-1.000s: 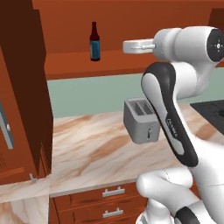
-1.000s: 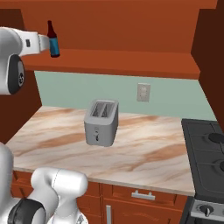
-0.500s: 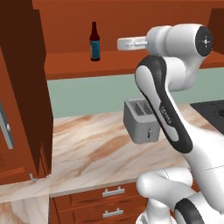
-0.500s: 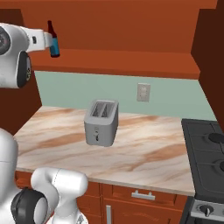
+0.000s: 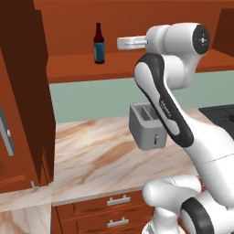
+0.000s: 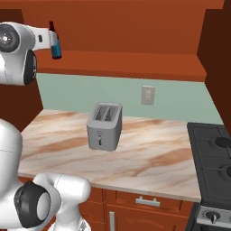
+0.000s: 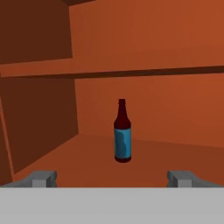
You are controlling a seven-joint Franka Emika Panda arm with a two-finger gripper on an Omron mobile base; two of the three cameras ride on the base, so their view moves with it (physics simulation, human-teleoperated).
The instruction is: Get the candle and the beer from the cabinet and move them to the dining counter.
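Observation:
The beer (image 7: 122, 134), a slim dark brown bottle with a blue label, stands upright on the floor of the open cabinet (image 7: 52, 153). It also shows as the beer (image 5: 98, 44) and the beer (image 6: 56, 48) in the base views. My gripper (image 7: 113, 179) is open, its fingertips (image 7: 43, 178) wide apart with nothing between them. It faces the bottle from a short way off. The gripper (image 5: 120, 44) is level with the bottle and in front of it, apart from it. The candle and the dining counter are out of view.
A grey toaster (image 5: 147, 127) stands on the marbled counter (image 5: 91, 160) below the cabinet. The open cabinet door (image 5: 23, 100) hangs at the left with a grey handle. An inner shelf (image 7: 140, 72) runs above the bottle. A black stove (image 6: 212, 158) is at the right.
The arm has swung the hand to the left, closer to the beer. The bottle has not moved and the jaws have stayed open.

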